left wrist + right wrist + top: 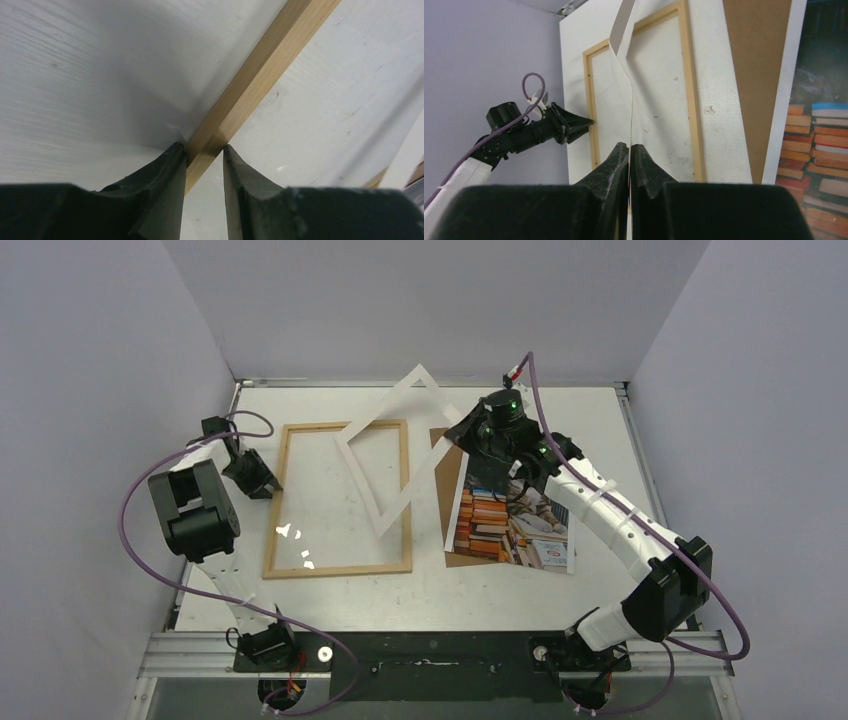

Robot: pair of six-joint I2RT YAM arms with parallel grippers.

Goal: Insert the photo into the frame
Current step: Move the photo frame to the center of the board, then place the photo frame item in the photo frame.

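The light-wood frame (340, 568) lies flat on the table, left of centre. My left gripper (271, 487) is at its left rail. In the left wrist view the rail (260, 70) runs between the fingertips (205, 150), and both touch it. The photo (515, 525) of stacked books lies face up at the right on the brown backing board (443, 453). My right gripper (460, 430) is shut on a white mat border (378, 402) and holds it tilted above the frame's right side. The right wrist view shows the mat's thin edge (623, 22) pinched between the fingertips (630, 146), with the photo (819, 125) to the right.
The table's back edge meets the wall just behind the raised mat. Purple cables loop off both arms. A few small white glare patches (295, 545) show inside the frame. The left arm (539, 130) appears in the right wrist view, at the frame's far rail.
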